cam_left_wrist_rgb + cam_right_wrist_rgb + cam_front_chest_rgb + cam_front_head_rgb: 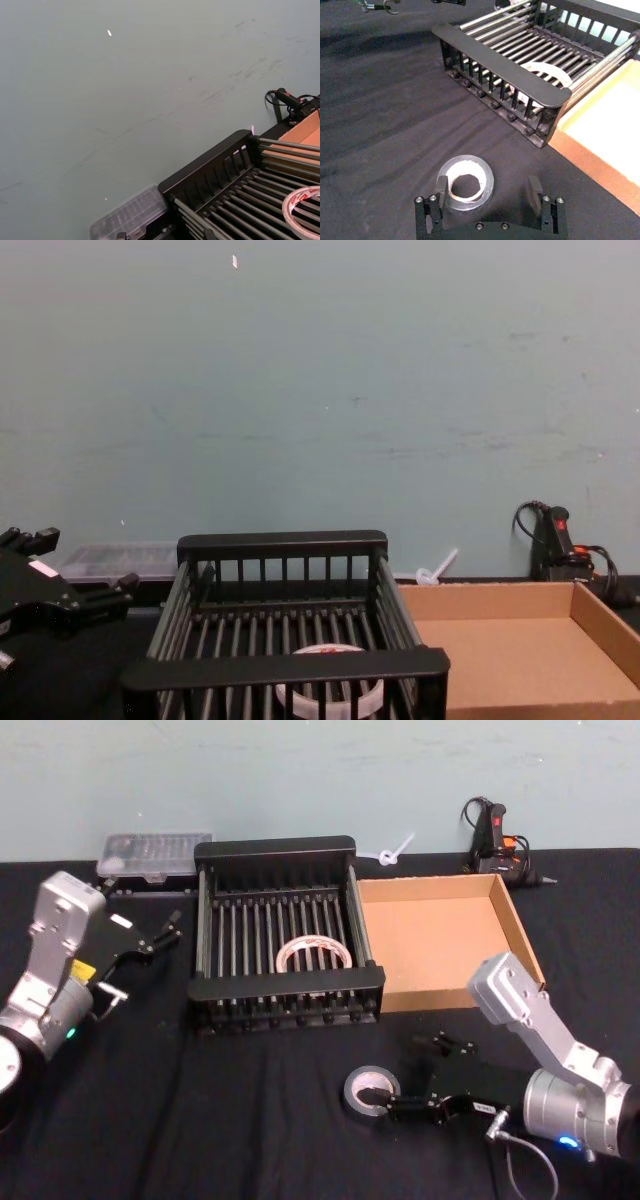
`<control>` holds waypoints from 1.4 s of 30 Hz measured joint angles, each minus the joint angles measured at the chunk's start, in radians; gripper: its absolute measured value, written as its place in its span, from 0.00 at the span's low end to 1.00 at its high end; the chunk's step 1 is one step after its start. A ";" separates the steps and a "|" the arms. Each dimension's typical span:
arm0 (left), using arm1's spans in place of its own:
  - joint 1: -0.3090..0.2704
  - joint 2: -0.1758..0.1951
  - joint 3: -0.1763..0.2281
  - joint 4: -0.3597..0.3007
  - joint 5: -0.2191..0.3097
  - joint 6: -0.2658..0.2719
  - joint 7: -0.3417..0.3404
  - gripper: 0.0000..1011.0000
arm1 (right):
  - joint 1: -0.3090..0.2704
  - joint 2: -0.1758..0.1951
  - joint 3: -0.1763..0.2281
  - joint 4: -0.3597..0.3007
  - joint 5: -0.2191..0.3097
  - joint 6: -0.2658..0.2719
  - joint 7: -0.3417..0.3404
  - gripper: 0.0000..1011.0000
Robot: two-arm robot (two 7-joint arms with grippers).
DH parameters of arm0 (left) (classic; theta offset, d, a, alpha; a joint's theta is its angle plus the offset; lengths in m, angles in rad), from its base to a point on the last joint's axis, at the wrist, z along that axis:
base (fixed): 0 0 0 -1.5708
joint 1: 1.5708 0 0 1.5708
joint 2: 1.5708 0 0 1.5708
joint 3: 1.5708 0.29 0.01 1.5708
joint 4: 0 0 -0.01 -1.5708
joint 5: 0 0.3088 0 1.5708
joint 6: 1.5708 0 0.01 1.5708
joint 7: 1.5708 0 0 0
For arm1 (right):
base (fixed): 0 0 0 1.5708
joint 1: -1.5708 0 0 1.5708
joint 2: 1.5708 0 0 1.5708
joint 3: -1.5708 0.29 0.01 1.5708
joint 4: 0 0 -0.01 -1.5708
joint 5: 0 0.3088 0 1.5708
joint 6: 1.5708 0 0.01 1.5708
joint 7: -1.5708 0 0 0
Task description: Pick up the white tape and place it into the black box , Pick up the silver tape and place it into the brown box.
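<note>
Even, soft indoor light; faint shadows on the black cloth (395, 115); the wrist views look slightly soft

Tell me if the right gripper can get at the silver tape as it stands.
Probably yes. The right gripper is open right at the silver tape, one finger already close to it, nothing between them on the black cloth.

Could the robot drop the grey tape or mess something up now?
Maybe. The right gripper is open, with one finger beside the silver tape and the other well off to the side, so closing might nudge the roll away instead of grabbing it. Carrying it to the brown box, it could bump the black box or the cardboard wall.
</note>
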 joint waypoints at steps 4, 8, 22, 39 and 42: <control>0.000 0.000 0.000 0.000 0.000 0.000 0.000 0.99 | 0.014 -0.010 -0.011 0.019 -0.006 0.002 0.000 0.99; 0.000 0.000 0.000 0.000 0.000 0.000 0.000 0.99 | 0.027 -0.018 -0.020 0.035 -0.012 0.003 0.001 0.99; 0.000 0.000 0.000 0.000 0.000 0.000 0.000 0.99 | 0.061 -0.052 -0.039 0.086 -0.031 0.002 0.001 0.99; 0.000 0.000 0.000 0.000 0.000 0.000 0.000 0.99 | 0.087 -0.078 -0.052 0.124 -0.052 0.015 0.003 0.99; 0.000 0.000 0.000 0.000 0.000 0.000 0.000 0.99 | 0.088 -0.080 -0.053 0.126 -0.054 0.018 0.003 0.99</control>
